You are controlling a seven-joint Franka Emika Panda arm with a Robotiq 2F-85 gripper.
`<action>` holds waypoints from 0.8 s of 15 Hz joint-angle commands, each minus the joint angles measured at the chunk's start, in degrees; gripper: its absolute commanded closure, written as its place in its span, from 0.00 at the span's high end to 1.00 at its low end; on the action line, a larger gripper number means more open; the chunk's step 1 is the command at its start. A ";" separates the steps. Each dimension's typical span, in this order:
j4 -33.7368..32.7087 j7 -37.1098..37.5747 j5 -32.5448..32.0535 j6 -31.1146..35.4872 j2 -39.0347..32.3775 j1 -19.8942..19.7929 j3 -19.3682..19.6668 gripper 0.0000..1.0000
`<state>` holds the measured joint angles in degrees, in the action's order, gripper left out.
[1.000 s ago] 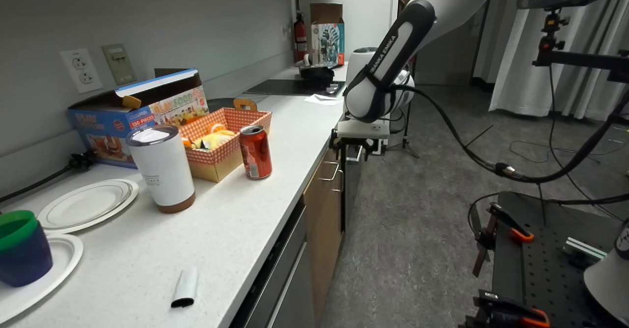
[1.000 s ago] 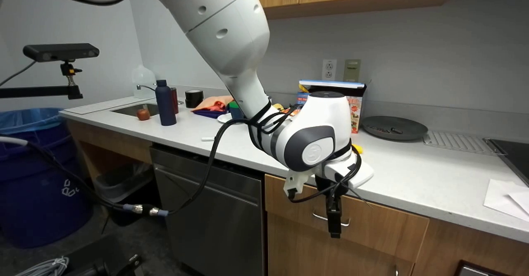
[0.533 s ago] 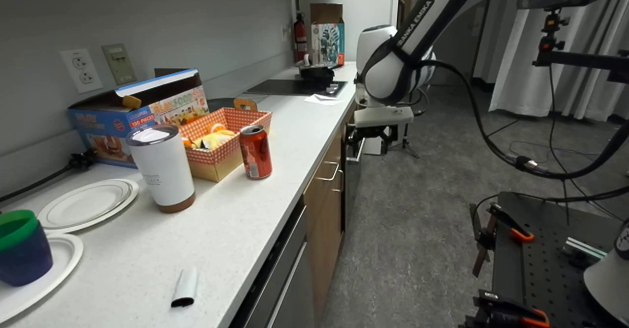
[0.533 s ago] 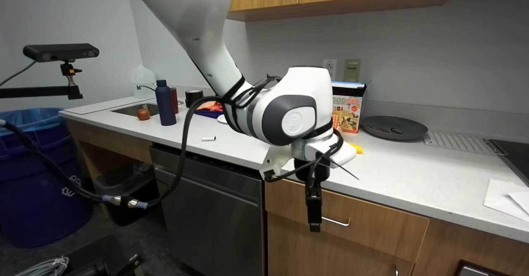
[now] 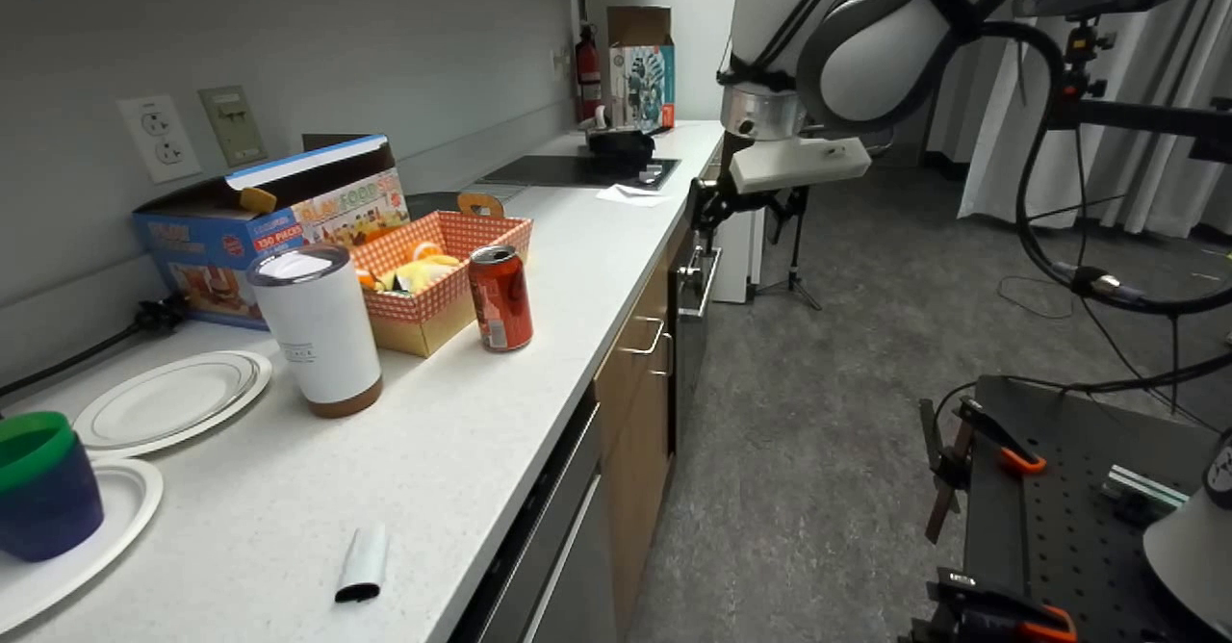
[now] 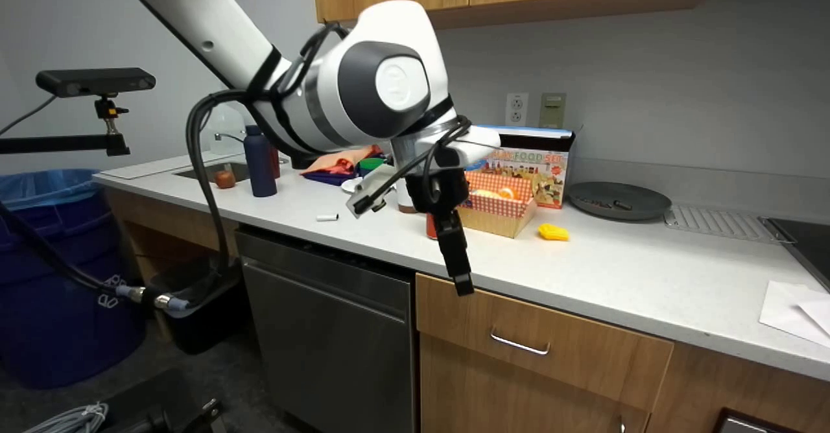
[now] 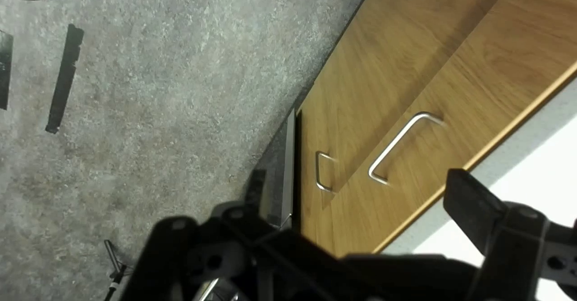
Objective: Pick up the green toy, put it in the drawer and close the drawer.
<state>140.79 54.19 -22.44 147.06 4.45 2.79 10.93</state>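
A: Pincer (image 7: pixel 356 176) first, quick.
B: Fingers (image 7: pixel 471 204) wide apart, clear in the wrist view. Hangs tilted in front of the counter (image 6: pixel 648 271) edge.
A: Now left to right, in an exterior view.
B: Blue bin (image 6: pixel 65 316) far left of the pincer and lower down. Apple (image 6: pixel 224 179) on the counter, well left. Blue bottle (image 6: pixel 259 170) near the apple, also well left of the pincer. Dishwasher (image 6: pixel 311 349) below left.
A: Behind the pincer?
B: Soda can (image 6: pixel 430 227), partly hidden by it. Basket (image 6: pixel 489 222) behind and just right, box (image 6: pixel 538 167) right behind the basket.
A: Drawer?
B: Drawer (image 6: pixel 603 349) sits under the counter, just below the pincer and running off to its right. Looks closed, so the front hides the inside. Handle (image 6: pixel 519 345) below right of the fingers, near but apart.
A: Green toy?
B: Can't tell where.
A: Finish the right side.
B: Yellow thing (image 6: pixel 553 232) on the counter, right of pincer and basket. Pan (image 6: pixel 648 203) farther right, rack (image 6: pixel 726 224) next to it, papers (image 6: pixel 794 306) far right, nearer the counter's front edge.
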 commanded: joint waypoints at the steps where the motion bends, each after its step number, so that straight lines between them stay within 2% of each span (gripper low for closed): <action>1: 4.94 1.47 -3.08 -0.47 8.34 -4.10 -5.42 1.00; 5: 9.02 -2.55 -0.41 1.73 13.86 -6.68 -8.44 1.00; 8: 14.82 -8.97 1.09 4.54 20.39 -8.22 -7.97 1.00; 9: 9.25 -5.67 1.42 2.47 13.64 -8.96 -10.44 1.00; 12: 12.89 -8.78 2.13 3.82 17.66 -10.51 -10.60 1.00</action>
<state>153.63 47.26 -22.81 150.59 22.13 -4.51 3.69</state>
